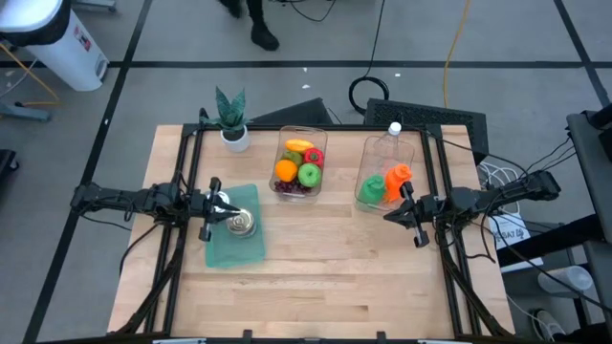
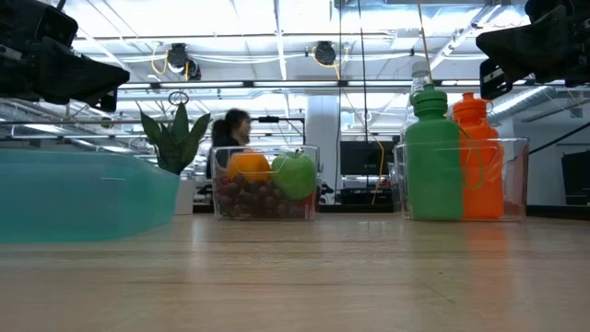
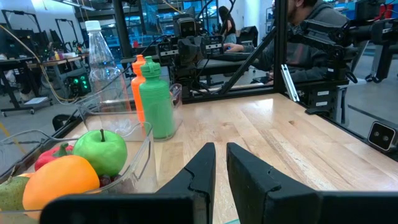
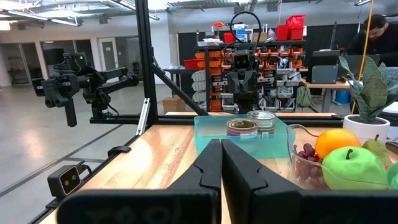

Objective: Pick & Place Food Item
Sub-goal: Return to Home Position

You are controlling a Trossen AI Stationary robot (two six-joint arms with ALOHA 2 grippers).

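Placement appears complete. The orange [image 1: 285, 169] lies in the fruit bin [image 1: 304, 134]; two cans [image 4: 241, 127] stand in the green bin [image 1: 229, 250]. The left claw [image 3: 221, 148] hovers over the green bin, the right claw [image 4: 221, 144] beside the bottle bin [image 2: 514, 180], both clenched and empty (only homing seems left).

But for the green bin's near end, the near half of the table [image 1: 316, 296] is bare; you can pass freely there. Across the far half, the green bin [image 1: 234, 250], fruit bin [image 1: 304, 131] and bottle bin [image 1: 366, 158] stand apart, with bare lanes between them. The plant [image 1: 232, 119] blocks the far left corner
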